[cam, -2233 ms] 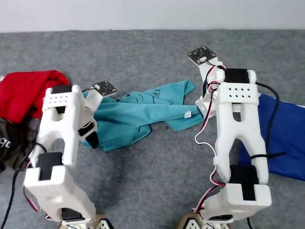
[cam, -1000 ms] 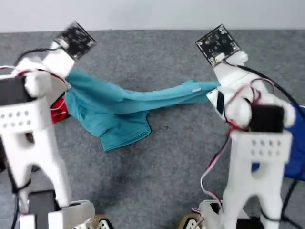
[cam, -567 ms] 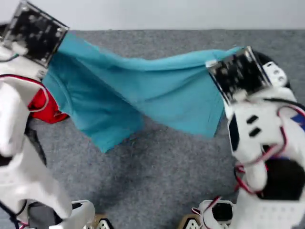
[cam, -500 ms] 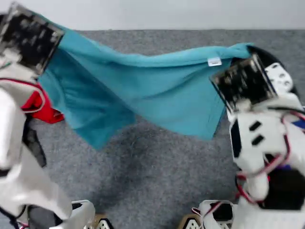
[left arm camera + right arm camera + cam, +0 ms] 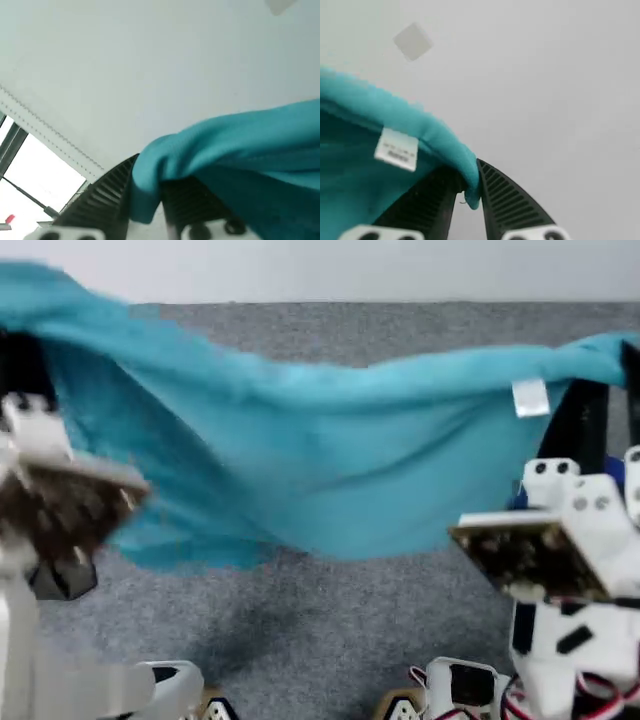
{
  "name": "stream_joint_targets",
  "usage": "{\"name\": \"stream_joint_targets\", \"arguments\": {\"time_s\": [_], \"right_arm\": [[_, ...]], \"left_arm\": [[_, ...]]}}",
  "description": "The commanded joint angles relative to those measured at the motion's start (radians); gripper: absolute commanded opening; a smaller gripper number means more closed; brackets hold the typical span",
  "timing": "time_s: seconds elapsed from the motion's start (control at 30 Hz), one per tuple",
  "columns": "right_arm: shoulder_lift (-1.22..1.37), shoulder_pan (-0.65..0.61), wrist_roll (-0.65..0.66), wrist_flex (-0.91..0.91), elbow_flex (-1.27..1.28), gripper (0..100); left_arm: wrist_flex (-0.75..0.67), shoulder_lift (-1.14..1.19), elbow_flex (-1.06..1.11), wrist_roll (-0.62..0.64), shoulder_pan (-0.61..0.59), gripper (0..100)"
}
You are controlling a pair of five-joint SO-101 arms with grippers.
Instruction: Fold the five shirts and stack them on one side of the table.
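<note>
Teal fabric takes up most of the scene: the teal shirt (image 5: 330, 460) hangs in the air, stretched wide between the two arms above the grey table (image 5: 350, 640), with its lower edge sagging free. Judged from this, the task is at an early stage. This shirt is spread but not yet laid flat or folded, and folding and stacking appear to remain for all five. The high view supplies the shirt's full span and the table beneath it. The wrist views supply the grip. The left gripper (image 5: 150, 172) has its jaws pinching one bunched edge of the shirt. The right gripper (image 5: 469, 180) has its jaws pinching the opposite edge, near the white tag (image 5: 396, 149).
</note>
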Motion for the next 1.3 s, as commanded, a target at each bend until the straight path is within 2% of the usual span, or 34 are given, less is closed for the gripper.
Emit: {"name": "stream_joint_targets", "arguments": {"time_s": [0.0,0.23,0.33,0.43,0.57,0.8,0.9,1.0,1.27], "right_arm": [[-0.028,0.013,0.026,0.005,-0.005,0.9],[-0.117,0.015,0.035,0.111,-0.005,0.9],[-0.159,0.015,0.035,0.120,-0.005,0.9],[-0.180,0.016,0.038,0.120,-0.003,0.9],[-0.182,0.091,0.077,0.124,0.034,0.9],[-0.189,0.117,0.078,0.122,0.273,0.9],[-0.182,0.108,0.078,0.094,0.423,0.9],[-0.182,0.081,0.110,-0.015,0.617,0.9],[-0.156,-0.005,0.186,-0.492,1.053,0.9]], "left_arm": [[0.074,-0.015,-0.085,-0.031,0.064,1],[0.074,-0.055,-0.081,-0.029,0.060,1],[0.074,-0.126,-0.008,-0.029,0.063,1],[0.074,-0.224,0.131,-0.029,0.058,1],[0.072,-0.365,0.380,-0.034,0.063,1],[0.037,-0.505,0.800,-0.037,0.061,1],[-0.068,-0.511,0.966,-0.037,0.060,1],[-0.245,-0.509,1.162,-0.034,0.060,1],[-0.825,-0.506,1.681,-0.035,0.063,1]]}}
